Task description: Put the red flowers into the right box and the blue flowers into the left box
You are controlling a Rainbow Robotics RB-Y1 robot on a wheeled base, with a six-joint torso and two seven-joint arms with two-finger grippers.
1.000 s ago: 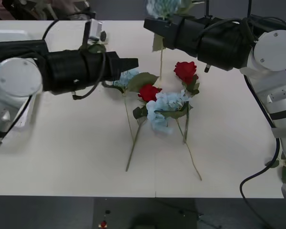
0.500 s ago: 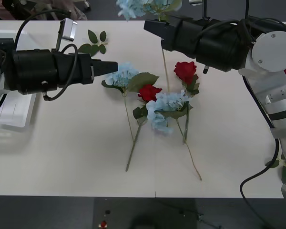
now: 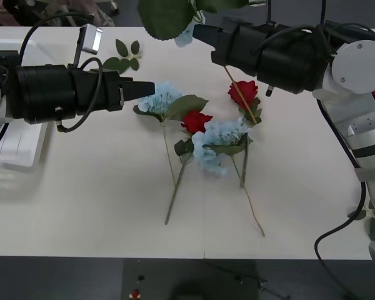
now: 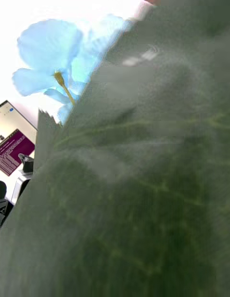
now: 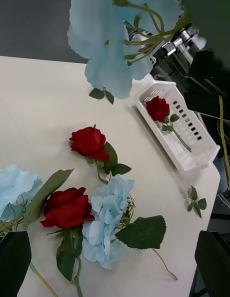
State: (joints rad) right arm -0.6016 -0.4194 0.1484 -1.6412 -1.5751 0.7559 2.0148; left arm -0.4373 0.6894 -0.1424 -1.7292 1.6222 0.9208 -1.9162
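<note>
Since half a second ago the blue flower (image 3: pixel 182 36) in the right hand (image 3: pixel 200 32) has swung: head and big leaf (image 3: pixel 165 15) now up at the far edge of the front view, stem (image 3: pixel 240 95) slanting down across a rose (image 3: pixel 243 92). Left arm is still now. The right hand grips that stem up near the leaves, well above the bench (image 3: pixel 81 187); from the right wrist the leaf (image 4: pixel 143 182) sits right on the lens with pale petals (image 4: pixel 52 52) behind. Left hand (image 3: pixel 151 89) hovers well up, tip in the front view just beside another blue flower (image 3: pixel 165 97) lying on the bench; its fingers (image 5: pixel 14 258) are spread wide, nothing between them. Left on the bench in a loose heap: that blue one, a third blue flower (image 3: pixel 215 140), two roses incl. the centre one (image 3: pixel 195 120), stems crossing toward the near edge. Right box (image 5: pixel 179 129) already has one rose (image 5: pixel 157 108) in it; left box (image 3: pixel 9 147) sits under the left arm at the bench edge. Handling, my read: very light, soft heads, thin springy wire stems, so the head flops and swings when lifted, as it looks now. Best grip is on the stem just under the head, not the petals or leaves. Crossed stems may drag neighbours along. The held blue one needs to go across to the left box.
</note>
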